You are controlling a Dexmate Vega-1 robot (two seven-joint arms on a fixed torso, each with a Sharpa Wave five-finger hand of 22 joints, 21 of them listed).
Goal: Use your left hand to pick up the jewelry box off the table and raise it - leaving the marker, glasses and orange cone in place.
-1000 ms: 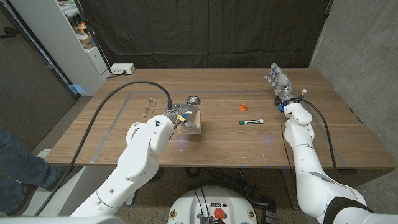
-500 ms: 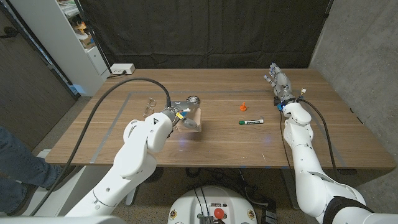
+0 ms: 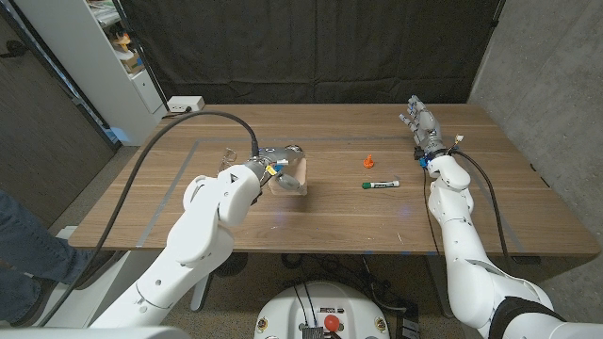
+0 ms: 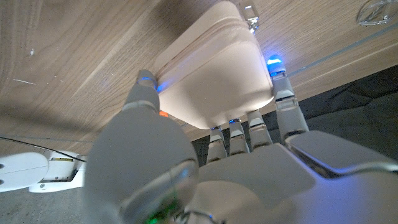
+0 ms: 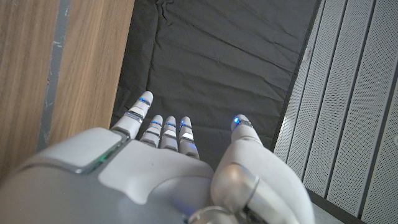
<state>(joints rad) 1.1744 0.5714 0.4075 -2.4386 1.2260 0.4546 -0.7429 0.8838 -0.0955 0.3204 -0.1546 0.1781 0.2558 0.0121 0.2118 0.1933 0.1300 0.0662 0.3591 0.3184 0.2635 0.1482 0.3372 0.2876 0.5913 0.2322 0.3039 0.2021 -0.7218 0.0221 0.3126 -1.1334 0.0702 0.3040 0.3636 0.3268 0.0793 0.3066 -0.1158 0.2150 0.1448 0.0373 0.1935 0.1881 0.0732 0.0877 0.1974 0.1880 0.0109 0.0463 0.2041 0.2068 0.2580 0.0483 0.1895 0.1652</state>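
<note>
The jewelry box (image 3: 295,179), a pale rounded case, is held by my left hand (image 3: 271,169) left of the table's middle. In the left wrist view my left hand (image 4: 205,180) grips the box (image 4: 214,71) between thumb and fingers, and the box looks lifted clear of the wood. The clear glasses (image 3: 227,157) lie just left of the hand. To the right, the orange cone (image 3: 368,160) stands with the green-capped marker (image 3: 380,185) in front of it. My right hand (image 3: 421,124) holds nothing at the far right, fingers stretched out and apart (image 5: 165,165).
The wooden table (image 3: 490,217) carries grey tape lines. A white power box (image 3: 185,104) sits at its back left corner. A shelf unit (image 3: 113,56) stands beyond the left edge, and a person's leg (image 3: 28,250) shows at the left.
My left hand has risen and moved slightly away from the robot, carrying the jewelry box with it. The right arm, cone, marker and glasses have not moved.
</note>
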